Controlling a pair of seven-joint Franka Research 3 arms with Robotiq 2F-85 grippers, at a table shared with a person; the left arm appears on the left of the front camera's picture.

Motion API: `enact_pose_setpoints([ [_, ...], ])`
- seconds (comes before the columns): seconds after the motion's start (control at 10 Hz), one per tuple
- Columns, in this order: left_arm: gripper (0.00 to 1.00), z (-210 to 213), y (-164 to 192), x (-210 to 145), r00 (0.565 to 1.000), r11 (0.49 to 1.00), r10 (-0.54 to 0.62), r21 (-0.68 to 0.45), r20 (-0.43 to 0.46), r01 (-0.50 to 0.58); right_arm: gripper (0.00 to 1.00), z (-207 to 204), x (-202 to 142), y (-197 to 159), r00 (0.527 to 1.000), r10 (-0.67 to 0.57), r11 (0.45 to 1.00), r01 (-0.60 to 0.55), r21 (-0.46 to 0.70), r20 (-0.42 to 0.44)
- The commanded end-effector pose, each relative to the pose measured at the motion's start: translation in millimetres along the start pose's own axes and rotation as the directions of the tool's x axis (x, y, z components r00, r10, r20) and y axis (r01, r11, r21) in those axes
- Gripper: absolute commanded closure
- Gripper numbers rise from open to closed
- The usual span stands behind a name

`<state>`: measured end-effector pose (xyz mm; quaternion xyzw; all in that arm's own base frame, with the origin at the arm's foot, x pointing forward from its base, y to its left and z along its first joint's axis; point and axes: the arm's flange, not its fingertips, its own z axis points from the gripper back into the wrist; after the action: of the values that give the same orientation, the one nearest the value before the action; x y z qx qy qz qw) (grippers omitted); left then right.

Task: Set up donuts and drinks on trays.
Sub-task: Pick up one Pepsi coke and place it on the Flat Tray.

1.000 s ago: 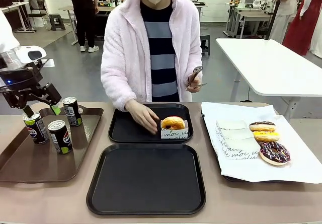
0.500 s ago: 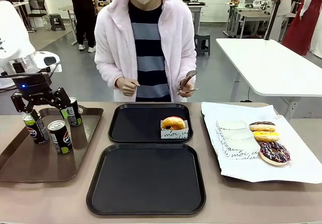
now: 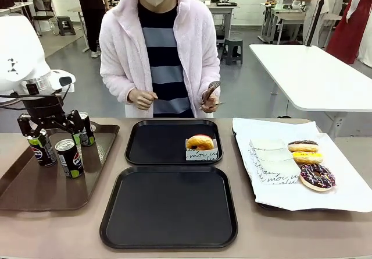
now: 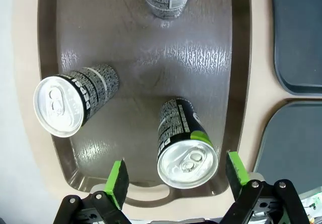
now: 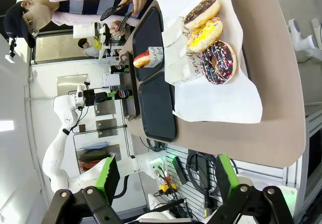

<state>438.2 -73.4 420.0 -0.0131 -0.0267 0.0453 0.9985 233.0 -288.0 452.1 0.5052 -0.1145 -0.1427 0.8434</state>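
Three black drinks cans stand on a brown handled tray (image 3: 23,195): one at the left (image 3: 42,148), one in front (image 3: 70,158), one at the back (image 3: 86,130). My left gripper (image 3: 51,134) hangs open above them. In the left wrist view its fingers (image 4: 177,173) straddle the front can (image 4: 187,151) from above, without touching it. Two black trays lie mid-table. The far tray (image 3: 151,148) holds one glazed donut (image 3: 200,142) in a paper sleeve, and the near tray (image 3: 168,206) is bare. My right gripper (image 5: 167,176) is open, high off to the side.
Three more donuts (image 3: 307,157) lie on white paper (image 3: 273,183) at the right. A person in a pale pink jacket stands behind the far tray holding tongs (image 3: 210,90). A white table (image 3: 314,73) stands behind at the right.
The person's hand left the sleeved donut on the far tray and drew back to the chest. My left arm moved lower over the brown tray, gripper still open.
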Motion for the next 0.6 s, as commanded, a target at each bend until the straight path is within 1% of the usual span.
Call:
enact_pose_setpoints([
  [0.0, 0.00, -9.1, -6.2, 3.4, 0.999, 0.999, 0.027, 0.031, 0.035, -0.028, 0.00, 0.4, -0.6, 0.5, 1.000, 0.003, 1.000, -0.003, 0.007, -0.003],
  [0.5, 0.00, -28.7, -14.4, 9.5, 1.000, 0.997, 0.024, 0.071, 0.003, -0.024, 0.00, 0.4, -0.6, 0.5, 1.000, 0.003, 1.000, -0.003, 0.007, -0.003],
])
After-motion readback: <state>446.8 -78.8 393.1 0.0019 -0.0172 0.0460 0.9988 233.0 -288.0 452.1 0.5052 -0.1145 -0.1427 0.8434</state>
